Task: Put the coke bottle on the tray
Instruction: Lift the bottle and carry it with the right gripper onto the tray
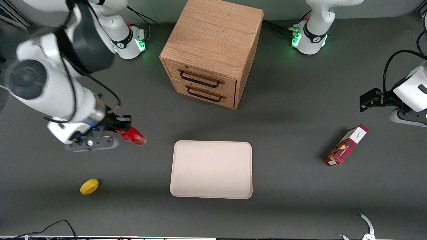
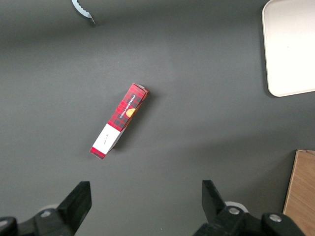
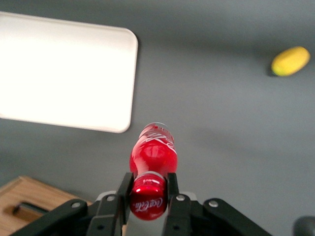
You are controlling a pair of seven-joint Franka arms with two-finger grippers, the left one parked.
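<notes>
My right gripper (image 1: 125, 131) is shut on the coke bottle (image 1: 134, 136), a small all-red bottle, and holds it tilted above the table, beside the tray toward the working arm's end. In the right wrist view the fingers (image 3: 124, 189) clamp the bottle's neck just under its red cap with white lettering (image 3: 147, 200), and the red body (image 3: 153, 152) sticks out past them. The tray (image 1: 211, 169) is a large flat cream-beige rectangle with nothing on it, lying in front of the drawers. It also shows in the right wrist view (image 3: 64, 73) and at an edge of the left wrist view (image 2: 290, 46).
A wooden two-drawer cabinet (image 1: 213, 50) stands farther from the front camera than the tray. A yellow lemon (image 1: 89, 186) lies nearer the camera, toward the working arm's end. A red-and-white box (image 1: 346, 145) lies toward the parked arm's end.
</notes>
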